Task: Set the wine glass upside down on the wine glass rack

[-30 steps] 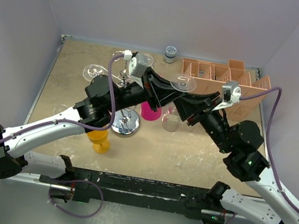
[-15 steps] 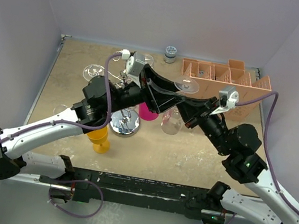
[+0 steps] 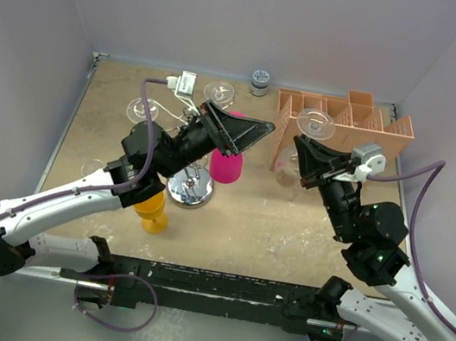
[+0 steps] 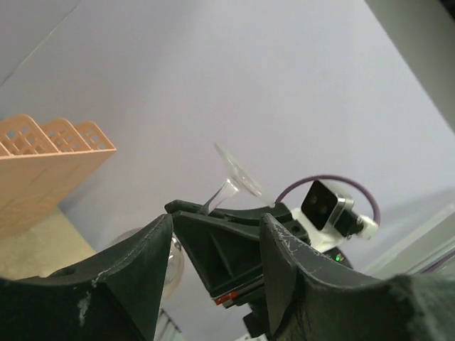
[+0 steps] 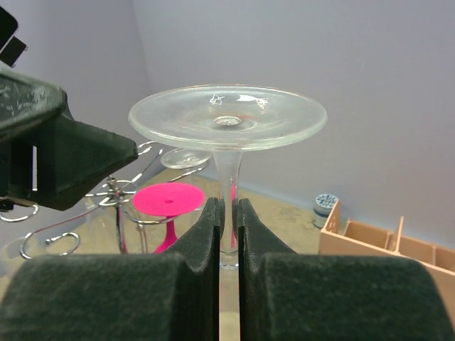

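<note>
Wine glass [image 5: 227,117]: clear, inverted, foot up and bowl down. It is in the air over the right half of the surface [image 3: 270,230], just in front of the slotted box and well apart from the rack.
Right gripper [image 5: 227,213]: jaws clenched on the stem just under the foot. Judged reason: a stem hold keeps the glass foot-up, and the foot is the part a scroll arm must catch.
Left gripper [image 4: 217,234]: jaws released, with nothing between them. It hangs over the rack's right side, pointing at the held glass but apart from it.
Wine glass rack [image 3: 190,189]: silver wire stand left of centre with a mirrored base on the surface. Its scroll arms spread at about the height of the held foot.
Rack contents: clear glasses [image 3: 144,108] hang foot-up on the rear and left arms. A magenta glass [image 3: 226,169] is inverted on the right side. I cannot tell whether it hangs or rests on its rim.
Step judged: pass the glass back to the left gripper. The left arm crowds the approach to the rack and risks a knock.
Slotted box [image 3: 388,127]: orange-pink, at the right rear. No contents made out in the cells that show, and the held foot hides part of them.
Orange cup [image 3: 151,210]: near the rack base, half under the left arm. Inside not visible.
Small jar [image 3: 260,81]: at the rear wall, lid on.
</note>
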Robot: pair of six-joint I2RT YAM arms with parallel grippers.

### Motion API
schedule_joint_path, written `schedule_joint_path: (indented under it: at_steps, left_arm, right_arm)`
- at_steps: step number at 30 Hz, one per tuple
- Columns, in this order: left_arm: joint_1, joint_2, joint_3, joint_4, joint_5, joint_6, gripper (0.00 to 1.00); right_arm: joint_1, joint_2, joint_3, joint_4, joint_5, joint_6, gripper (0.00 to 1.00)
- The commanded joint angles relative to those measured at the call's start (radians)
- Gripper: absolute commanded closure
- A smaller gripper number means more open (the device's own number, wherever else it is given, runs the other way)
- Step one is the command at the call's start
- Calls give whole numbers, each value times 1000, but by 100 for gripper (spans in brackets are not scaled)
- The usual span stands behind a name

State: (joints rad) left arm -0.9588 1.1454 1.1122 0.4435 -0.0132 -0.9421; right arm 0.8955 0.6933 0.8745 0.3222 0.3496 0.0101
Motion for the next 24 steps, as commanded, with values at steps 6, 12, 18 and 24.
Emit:
schedule_joint_path:
  at_steps: [6, 12, 18, 24]
  left_arm:
    - [-4, 46, 159, -152, -92, -282, 50]
    - [-4, 83, 164, -130, -66, -285, 50]
    - [-4, 119, 174, -137, -23, -305, 50]
    - [-2, 123, 169, -122, -28, -317, 51]
  right_arm:
    - [-3, -24, -17, 107, -43, -135, 100]
    - [-3, -8, -14, 80, -82, -140, 100]
    - [-3, -6, -19, 76, -125, -136, 100]
    - [-3, 7, -21, 54, -140, -136, 100]
